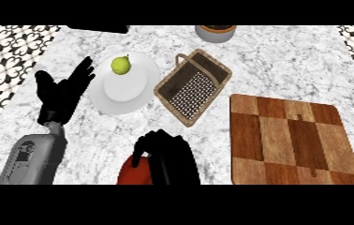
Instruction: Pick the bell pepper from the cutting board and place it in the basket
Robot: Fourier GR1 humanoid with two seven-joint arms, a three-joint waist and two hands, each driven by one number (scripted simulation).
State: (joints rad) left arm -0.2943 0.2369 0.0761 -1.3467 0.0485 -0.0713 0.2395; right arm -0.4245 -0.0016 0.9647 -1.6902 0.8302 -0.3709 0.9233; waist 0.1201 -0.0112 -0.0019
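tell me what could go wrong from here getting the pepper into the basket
1. The right hand is curled round the pepper and hides most of it, so the hold is hard to judge; it might slip on the way.
2. The basket lies at a slant close beside the plate holding a green fruit; a release slightly off could land on the rim or the plate.

Just one cam, head-mounted, looked steeply down at counter [290, 60], pretty close. Far edge sat at 12 o'clock, robot's side at 6.
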